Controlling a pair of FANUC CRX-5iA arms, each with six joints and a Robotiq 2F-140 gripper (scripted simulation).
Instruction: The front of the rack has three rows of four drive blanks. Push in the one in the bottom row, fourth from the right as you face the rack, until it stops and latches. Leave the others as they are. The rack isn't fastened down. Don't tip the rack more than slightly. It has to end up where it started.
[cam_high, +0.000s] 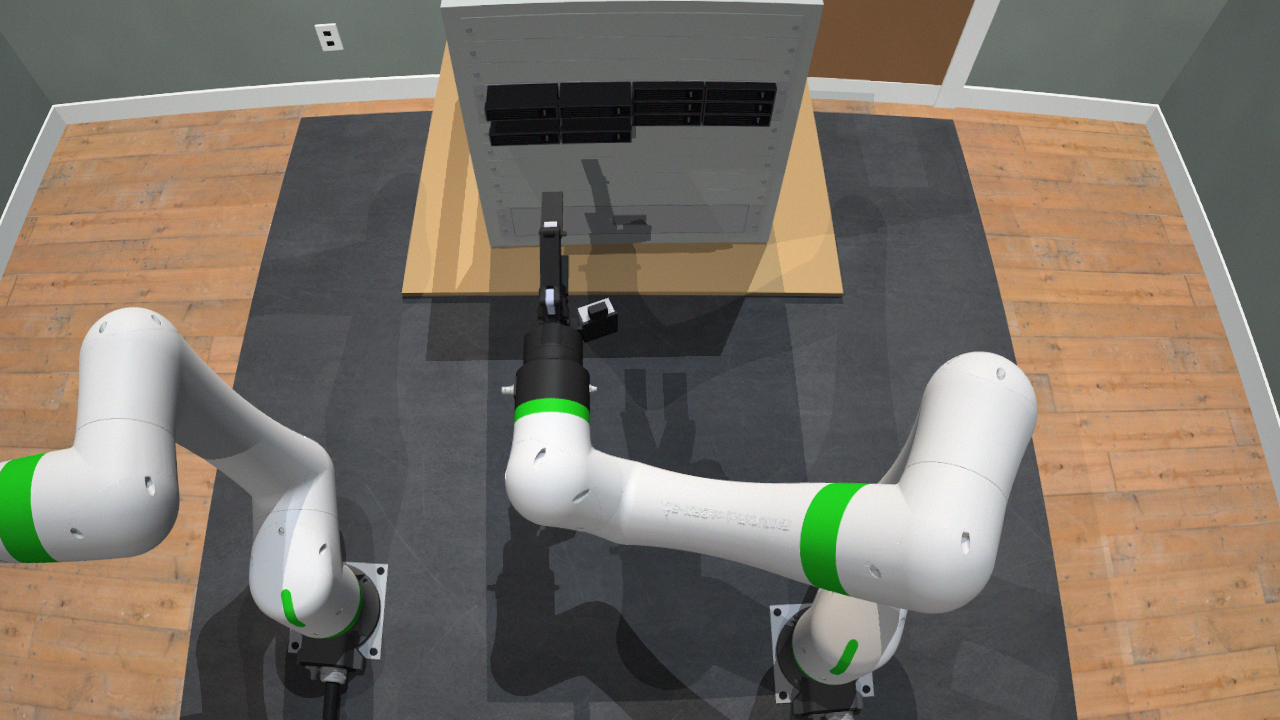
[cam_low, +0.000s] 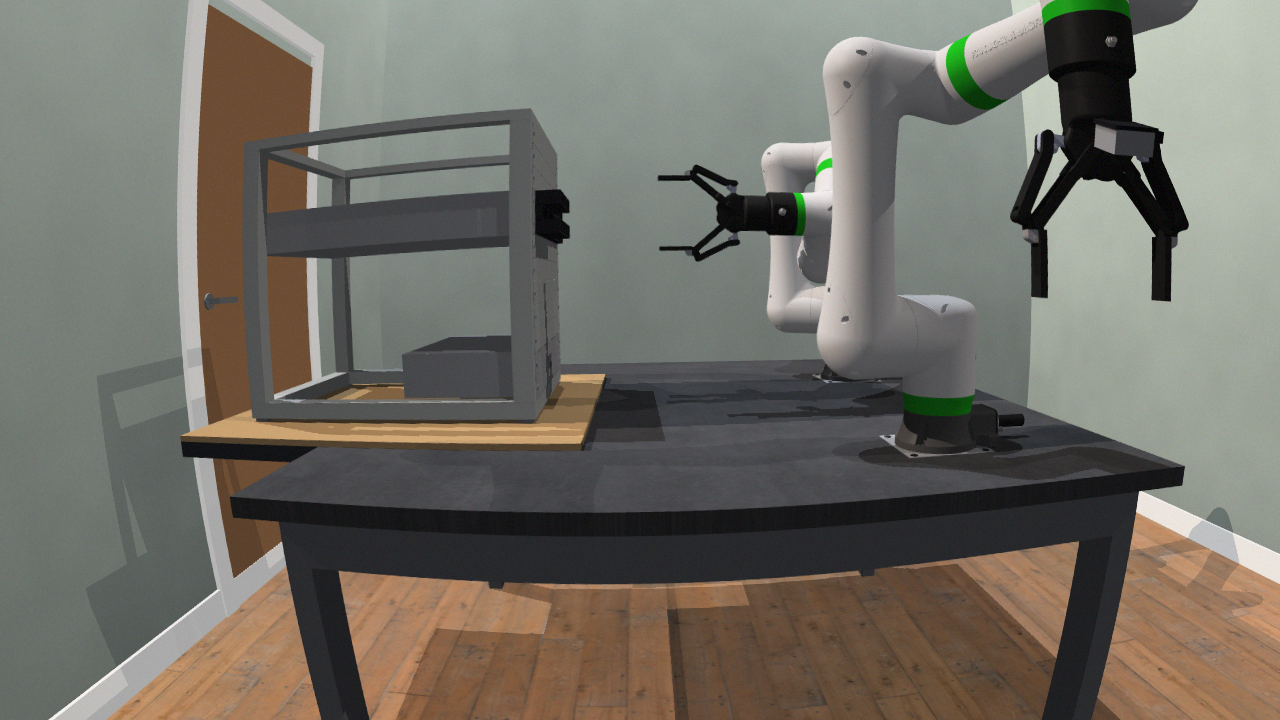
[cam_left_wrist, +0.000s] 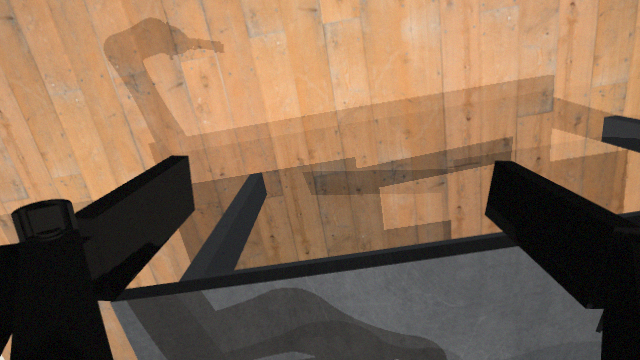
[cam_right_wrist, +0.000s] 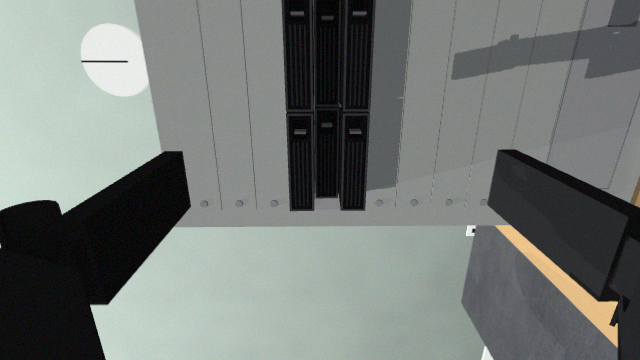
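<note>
Blanks show ribbed faces in right wrist, sides in exterior.

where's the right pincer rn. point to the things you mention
The right pincer (cam_high: 552, 201) (cam_low: 659, 213) (cam_right_wrist: 339, 178) is left of centre in the top view, before the rack (cam_high: 698, 165) (cam_low: 522, 286) (cam_right_wrist: 175, 100); the exterior view shows it short of the drive blanks (cam_high: 595, 112) (cam_low: 552, 204) (cam_right_wrist: 301, 170), not touching.

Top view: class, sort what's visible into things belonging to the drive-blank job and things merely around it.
Job:
- rack
- bottom-left drive blank
- right claw, facing the rack

Merely around:
- door
- wall socket
</note>
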